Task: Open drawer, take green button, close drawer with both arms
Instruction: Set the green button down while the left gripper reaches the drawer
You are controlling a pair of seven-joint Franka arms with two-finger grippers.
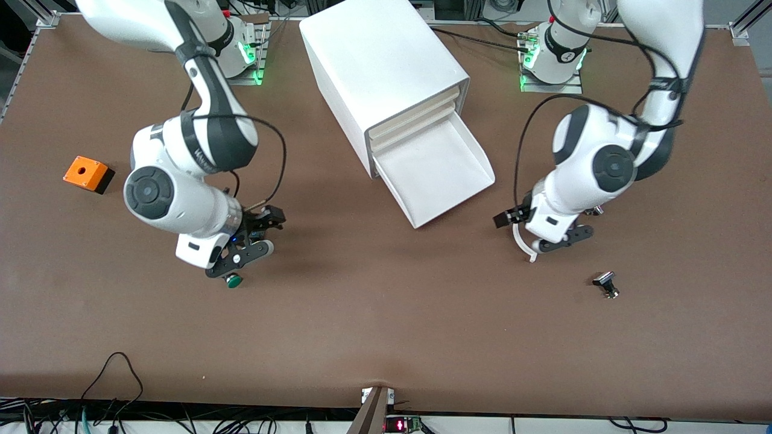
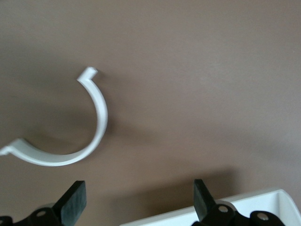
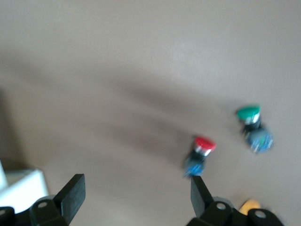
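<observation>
Drawer (image 1: 443, 172): the lowest one of the white cabinet (image 1: 386, 78) stands pulled out. Its white tray is exposed and nothing shows in it. The cabinet sits near the middle of the counter (image 1: 386, 337), close to the edge where the arm bases stand.

Green button (image 1: 234, 280) (image 3: 251, 125): it lies on the counter, outside the drawer, in the half toward the right arm's end and somewhat nearer the front-camera edge than the drawer. A red-capped button (image 3: 202, 153) lies just beside it and apart from it. This one shows only in the right wrist view.

Right gripper (image 1: 256, 238) (image 3: 136, 197): it hangs well above the counter, near the green button. The jaws are spread wide and hold nothing; neither finger touches either button.

Left gripper (image 1: 540, 232) (image 2: 136, 202): it hangs well above bare counter just off the drawer's front corner, toward the left arm's end. The jaws are spread wide with nothing between them. A white curved strip (image 1: 523, 244) (image 2: 91, 127) shows by this gripper; I cannot tell whether it rests on the counter or hangs from the gripper.

Other items: an orange box (image 1: 88, 173) sits near the counter edge at the right arm's end. A small dark part (image 1: 606, 284) lies on the counter near the left gripper, closer to the front-camera edge.
</observation>
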